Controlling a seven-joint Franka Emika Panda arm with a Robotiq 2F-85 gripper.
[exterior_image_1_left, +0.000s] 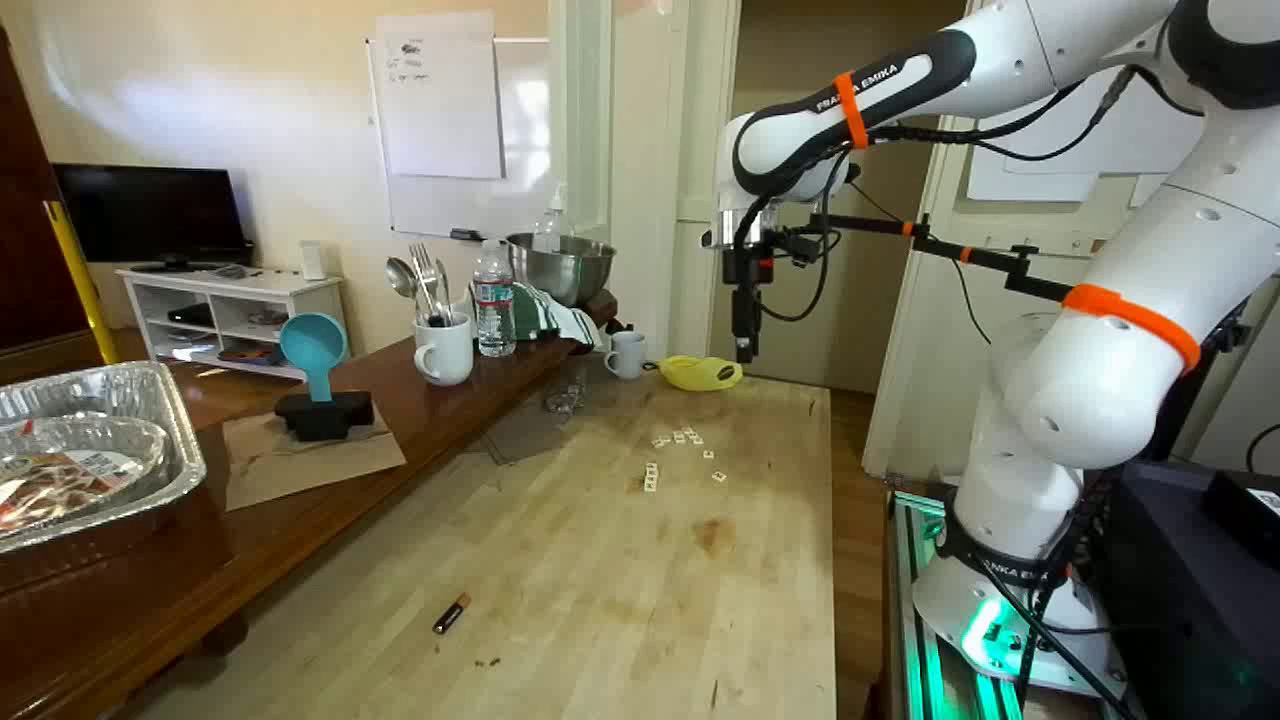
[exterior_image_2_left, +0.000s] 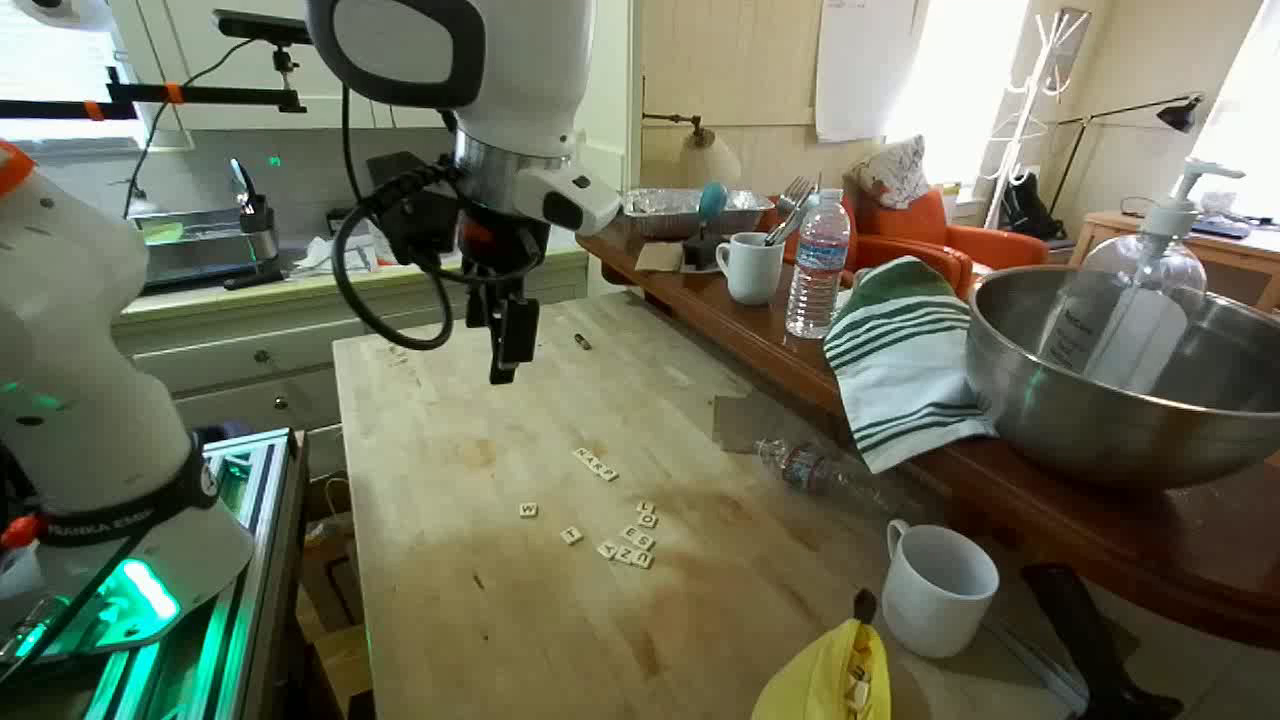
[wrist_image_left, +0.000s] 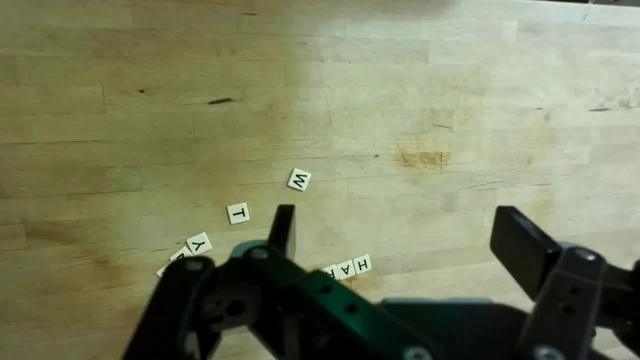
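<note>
My gripper (wrist_image_left: 402, 230) is open above the wooden table, its two black fingers (wrist_image_left: 525, 250) far apart with only tabletop between them. In both exterior views the gripper (exterior_image_1_left: 745, 345) hangs pointing down, well clear of the surface. Small cream letter tiles lie below. A W tile (wrist_image_left: 299, 179) and a T tile (wrist_image_left: 238, 213) sit singly near the left finger. An H tile (wrist_image_left: 362, 263) begins a short row, whose far end the gripper hides. Beyond the T, a Y tile (wrist_image_left: 199, 243) touches further tiles, partly covered; in an exterior view this loose cluster (exterior_image_2_left: 630, 553) shows whole.
A yellow pouch (exterior_image_1_left: 700, 373), a white mug (exterior_image_2_left: 940, 590) and a lying plastic bottle (exterior_image_2_left: 810, 470) are on the table. A battery (exterior_image_1_left: 451, 613) lies at the opposite end. The raised brown ledge carries a steel bowl (exterior_image_2_left: 1130, 400), striped towel (exterior_image_2_left: 905, 350), upright bottle (exterior_image_1_left: 495, 300) and cutlery mug (exterior_image_1_left: 445, 350).
</note>
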